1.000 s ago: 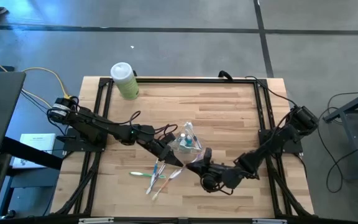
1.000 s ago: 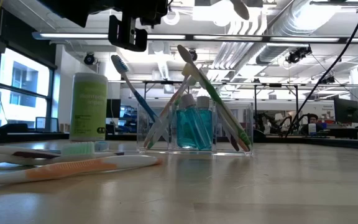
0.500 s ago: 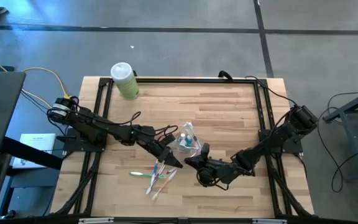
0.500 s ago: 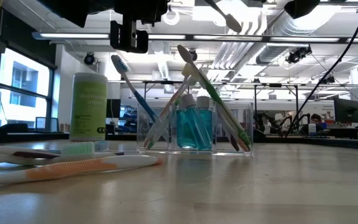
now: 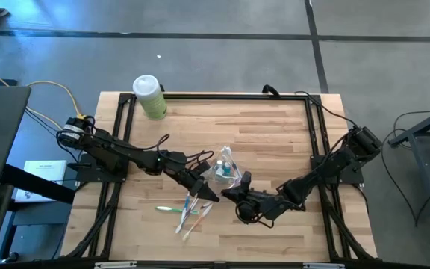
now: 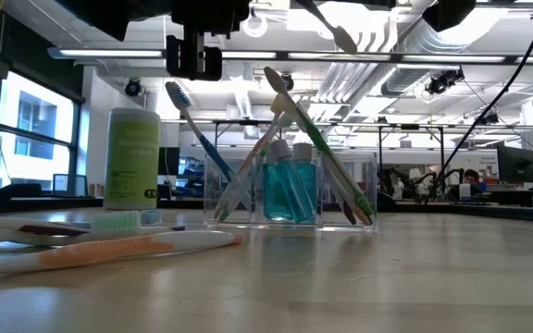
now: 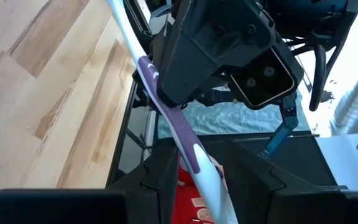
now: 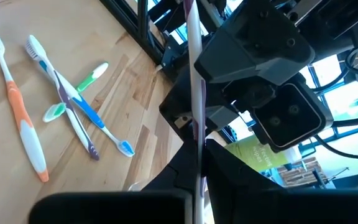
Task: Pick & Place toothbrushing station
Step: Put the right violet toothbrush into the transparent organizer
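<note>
Since the earlier high view, the right gripper (image 5: 230, 195) has shifted only slightly and still sits just beside the left gripper, in front of the clear plastic cup (image 5: 225, 170); the left arm has not shifted.

Both wrist views show one white-and-purple toothbrush (image 7: 169, 118) spanning the two grippers. The right gripper's fingers are closed tight on one end of the handle. The left gripper's fingers stand partly apart with the same handle between them; whether they press on it cannot be confirmed.

Risk: a hand-over appears to be under way. If one side releases before the other grips firmly, the toothbrush may fall onto the loose toothbrushes (image 5: 187, 216) lying on the wooden table (image 5: 275, 134). Pulling while both hold could bend the handle. Either arm swinging back could strike the cup and tip it.

Containers: the cup stands upright mid-table, holding small teal tubes (image 6: 290, 190) and several toothbrushes leaning crosswise. A pale-green bottle (image 5: 149, 96) stands at the far left corner, capped.
</note>
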You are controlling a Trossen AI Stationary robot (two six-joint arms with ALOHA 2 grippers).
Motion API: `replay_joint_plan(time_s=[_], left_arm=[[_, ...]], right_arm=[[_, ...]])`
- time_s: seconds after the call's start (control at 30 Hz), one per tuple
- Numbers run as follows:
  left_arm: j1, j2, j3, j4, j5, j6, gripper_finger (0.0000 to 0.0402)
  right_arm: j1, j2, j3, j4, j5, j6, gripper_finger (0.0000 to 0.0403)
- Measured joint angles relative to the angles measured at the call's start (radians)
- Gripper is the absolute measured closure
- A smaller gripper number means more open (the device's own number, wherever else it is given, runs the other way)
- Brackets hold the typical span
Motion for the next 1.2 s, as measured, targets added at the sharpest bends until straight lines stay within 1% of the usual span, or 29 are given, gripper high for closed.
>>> replay_joint_plan(time_s=[0.2,0.27,0.4,0.57,0.63,0.73,0.83,0.9,1.0,1.07,1.13,1.2], left_arm=[[0.0,0.0,0.0,-0.011,-0.003,0.002,0.0283],[0.0,0.0,0.0,-0.012,-0.008,0.029,0.0285],[0.0,0.003,0.0,-0.02,-0.019,0.047,0.0305],[-0.004,0.006,0.0,-0.043,-0.023,0.044,0.0341],[-0.004,0.006,0.0,-0.063,-0.029,0.055,0.0356],[-0.008,0.007,0.0,-0.069,-0.031,0.093,0.0374],[-0.012,0.007,0.0,-0.075,-0.037,0.131,0.0382],[-0.02,0.007,0.001,-0.072,-0.038,0.155,0.0382],[-0.03,0.006,0.003,-0.076,-0.044,0.197,0.0382],[-0.035,0.008,0.002,-0.095,-0.049,0.234,0.0382],[-0.04,0.008,0.001,-0.102,-0.067,0.284,0.0382],[-0.046,0.007,0.001,-0.12,-0.098,0.336,0.0382]], right_arm=[[0.0,0.0,0.0,-0.011,-0.003,0.007,0.0394],[0.0,0.0,0.0,-0.011,-0.003,0.007,0.0394],[0.0,0.0,0.0,-0.016,-0.002,0.006,0.0394],[0.001,0.0,0.0,-0.016,-0.004,0.003,0.0388],[0.001,0.0,0.0,-0.017,-0.005,0.003,0.0376],[0.004,0.0,0.0,-0.01,-0.005,0.009,0.0347],[0.015,0.0,0.0,0.003,0.014,0.009,0.0314],[0.036,0.0,-0.001,0.04,0.064,0.001,0.0291],[0.088,0.001,-0.002,0.13,0.187,-0.047,0.0259],[0.127,0.0,-0.001,0.188,0.244,-0.087,0.024],[0.166,0.0,-0.001,0.218,0.273,-0.102,0.0226],[0.2,0.0,-0.001,0.227,0.278,-0.096,0.0217]])
